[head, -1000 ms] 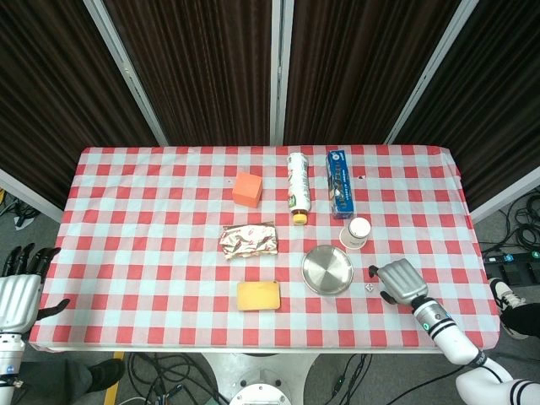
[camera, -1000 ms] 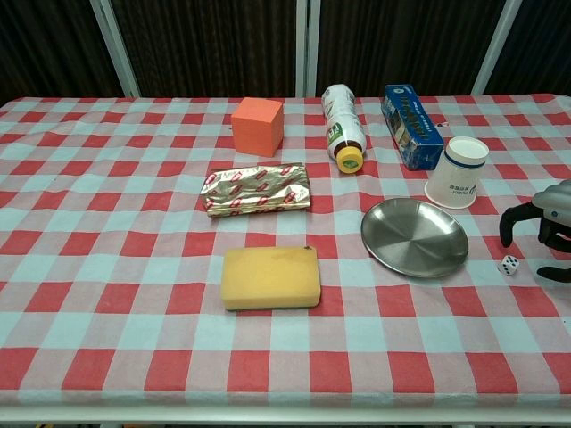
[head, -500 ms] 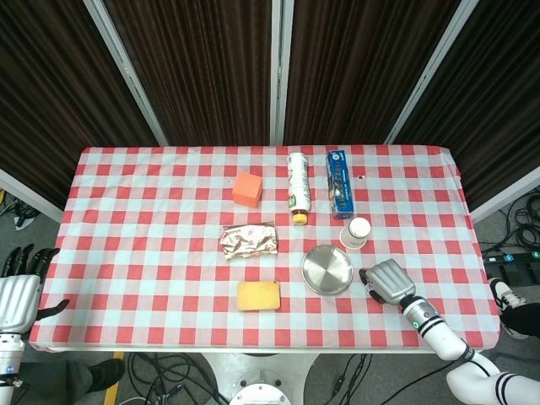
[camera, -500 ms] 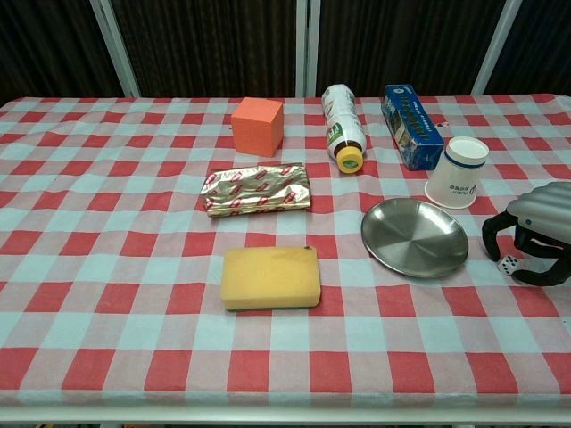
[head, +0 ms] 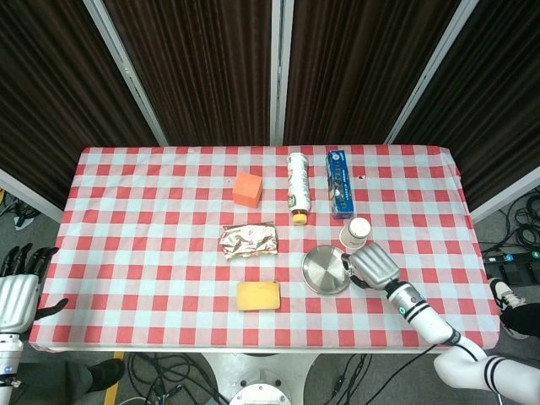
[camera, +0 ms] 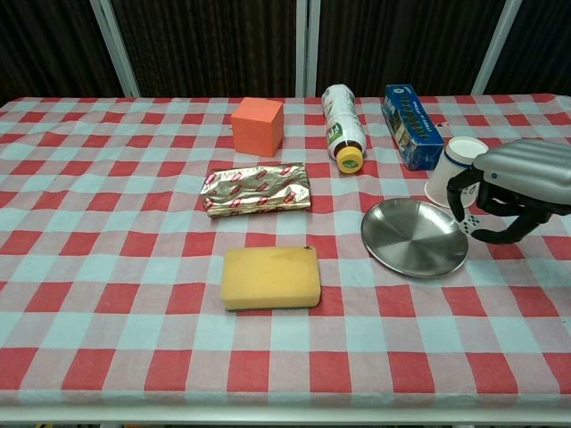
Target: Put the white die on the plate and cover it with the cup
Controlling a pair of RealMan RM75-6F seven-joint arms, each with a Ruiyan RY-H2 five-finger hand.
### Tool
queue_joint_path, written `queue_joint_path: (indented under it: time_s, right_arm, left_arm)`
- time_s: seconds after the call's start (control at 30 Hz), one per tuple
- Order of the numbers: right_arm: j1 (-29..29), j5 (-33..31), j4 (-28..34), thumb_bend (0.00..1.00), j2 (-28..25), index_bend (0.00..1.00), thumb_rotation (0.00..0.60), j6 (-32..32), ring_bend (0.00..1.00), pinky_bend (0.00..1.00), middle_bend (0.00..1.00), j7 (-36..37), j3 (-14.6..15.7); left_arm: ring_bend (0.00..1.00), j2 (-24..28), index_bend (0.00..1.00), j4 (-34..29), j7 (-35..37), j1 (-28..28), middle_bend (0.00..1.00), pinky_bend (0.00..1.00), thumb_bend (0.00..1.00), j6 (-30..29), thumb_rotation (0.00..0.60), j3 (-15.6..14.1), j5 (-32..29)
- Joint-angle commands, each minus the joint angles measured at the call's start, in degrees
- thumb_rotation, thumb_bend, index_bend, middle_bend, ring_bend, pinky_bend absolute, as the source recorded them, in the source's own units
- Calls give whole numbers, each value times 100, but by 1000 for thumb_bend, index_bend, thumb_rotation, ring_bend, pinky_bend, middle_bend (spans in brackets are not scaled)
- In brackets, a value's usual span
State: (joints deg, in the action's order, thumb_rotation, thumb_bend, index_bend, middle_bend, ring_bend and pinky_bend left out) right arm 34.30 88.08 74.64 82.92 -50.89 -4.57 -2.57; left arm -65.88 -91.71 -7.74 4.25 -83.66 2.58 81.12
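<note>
- My right hand's fingers (camera: pixel 459 189) are curled downward with the thumb hooked in beneath them. A small white speck sits in the gap between the two.
- I take that speck for the white die (camera: pixel 474 217), pinched between fingertips and thumb and raised off the cloth. It is tiny in the chest view and hidden under the hand in the head view.
- The right hand (camera: pixel 510 183) itself hovers above the table with its silver back turned up.
- Just to the fingers' left and a little nearer me lies the plate (camera: pixel 415 239), a bare metal dish. The fingertips hang over its right rim, so the die is right at the plate's edge and not over its middle.
- Directly behind the fingers stands the cup (camera: pixel 455 169), upside down on its mouth and partly hidden by the knuckles.
- Further back from the fingers a blue box (camera: pixel 410 114) lies flat, with a bottle (camera: pixel 342 132) on its side to the left of it.
- Well to the fingers' left are a yellow sponge (camera: pixel 270 277), a foil packet (camera: pixel 259 188) and an orange cube (camera: pixel 257 125).
- My left hand (head: pixel 17 291) waits off the table's near-left corner with its fingers spread and nothing in them.
</note>
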Motion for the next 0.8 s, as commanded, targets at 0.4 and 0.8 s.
queue_joint_path:
  time_s: [0.4,0.8]
  right_arm:
    - [514,-266,-390,255,666,54,600,412,869,912,910,-319,-89]
    - [-371,-611,459,232,-407,65,600,-1393,370,513,446,503,-527]
  left_arm:
    - [41,-7,152,26,43,-63,156,0,0,2,600,-14,-83]
    - [41,-40,152,105,113,0,156,0,0,75,600,7,-45]
